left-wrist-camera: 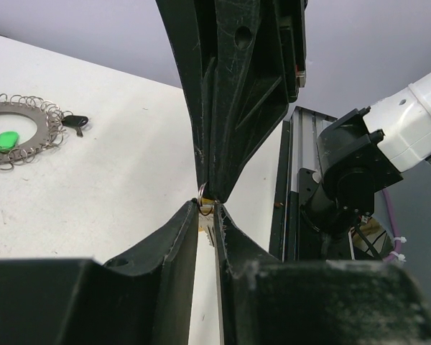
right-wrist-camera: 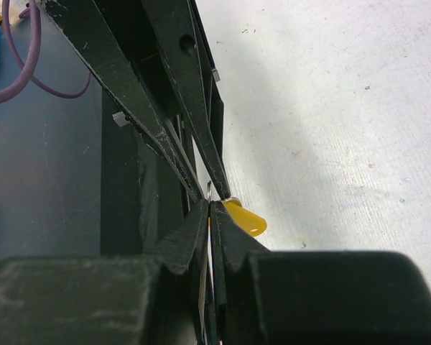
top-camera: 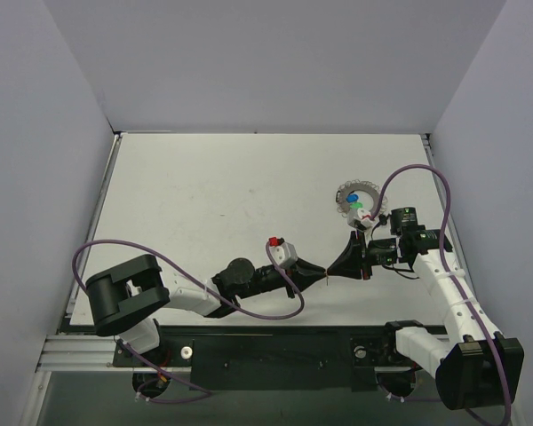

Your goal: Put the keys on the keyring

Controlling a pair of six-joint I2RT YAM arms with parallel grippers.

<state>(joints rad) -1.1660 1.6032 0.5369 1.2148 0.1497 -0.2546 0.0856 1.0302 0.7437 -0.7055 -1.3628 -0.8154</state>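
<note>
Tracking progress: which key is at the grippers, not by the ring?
The yellow key, where the left gripper and right gripper meet tip to tip. The blue key and green key lie inside the keyring.

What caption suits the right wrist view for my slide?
Right tool and left tool meet tip to tip, the yellow key poking out beside them.

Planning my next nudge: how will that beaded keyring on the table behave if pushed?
The keyring lies flat and looks thin, so it should slide, not roll. Its looped wire rim may snag a fingertip. The green key inside would probably drag along.
</note>
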